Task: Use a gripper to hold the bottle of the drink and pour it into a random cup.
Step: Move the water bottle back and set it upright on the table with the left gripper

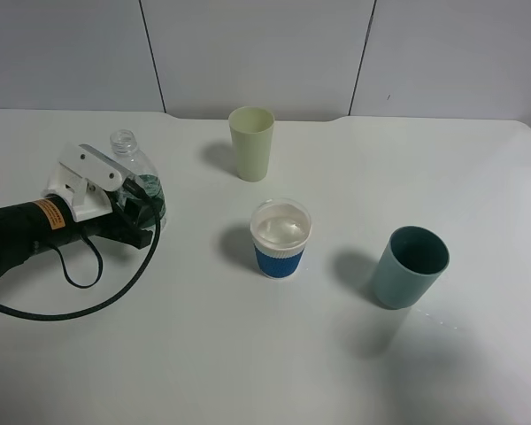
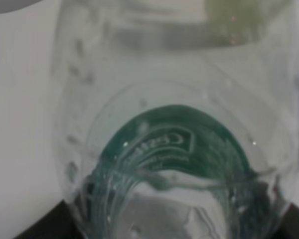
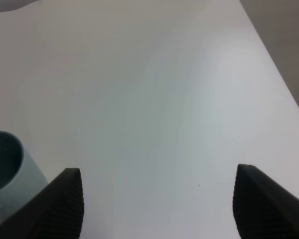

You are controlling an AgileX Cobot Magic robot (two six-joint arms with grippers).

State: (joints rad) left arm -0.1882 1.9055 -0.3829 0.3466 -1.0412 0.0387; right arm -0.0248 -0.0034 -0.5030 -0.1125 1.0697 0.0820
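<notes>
Clear plastic bottle (image 1: 137, 181) with green label stands upright, mouth up, at the white bench's (image 1: 248, 354) left side, clamped in the white left gripper's (image 1: 128, 190) jaws, while the right gripper's (image 3: 157, 209) jaws gape empty.

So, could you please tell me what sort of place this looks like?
Probably a robot test bench: a bare white table against plain wall panels, with three cups and a bottle held in a robot claw.
</notes>
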